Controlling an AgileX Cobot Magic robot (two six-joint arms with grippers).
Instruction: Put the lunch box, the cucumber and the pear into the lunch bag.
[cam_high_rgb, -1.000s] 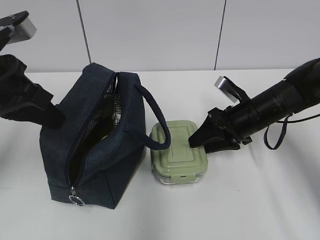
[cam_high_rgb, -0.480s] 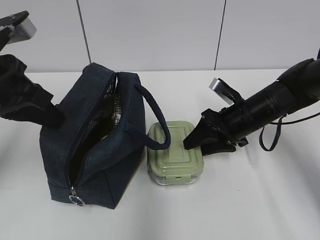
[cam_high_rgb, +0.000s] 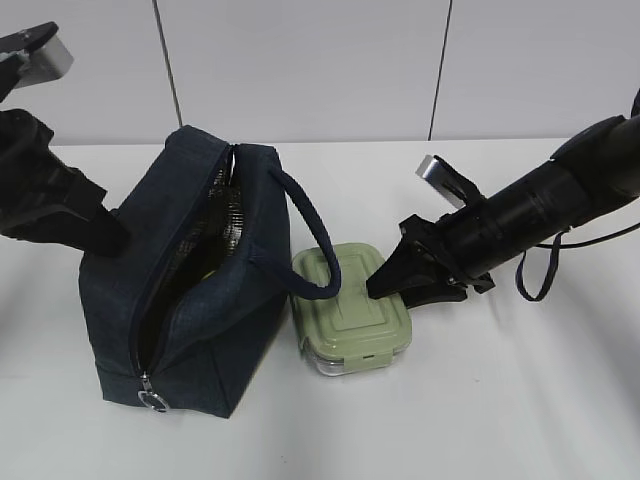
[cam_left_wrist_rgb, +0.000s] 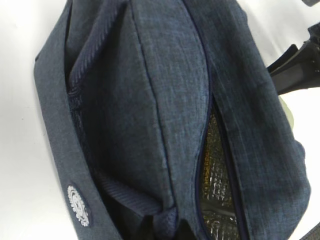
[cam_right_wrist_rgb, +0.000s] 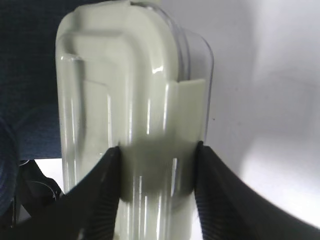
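The right arm slants low from the right, its claw (cam_high_rgb: 385, 283) clamped on the lunch box (cam_high_rgb: 352, 318); left claw beside the bag.

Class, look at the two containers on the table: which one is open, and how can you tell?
The lunch bag is open: its top zipper is parted, showing silvery lining inside. The lunch box beside it has its green lid on, gripped by the right gripper.

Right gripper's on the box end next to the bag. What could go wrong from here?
1. The right gripper pinches only the near end of the lunch box, on its glossy lid; lifted, the far end may sag or slip out.
2. The bag's handle arches over the box's edge and could snag it going up.
3. The lunch bag opening looks narrow; the box may catch on the zipper edge.
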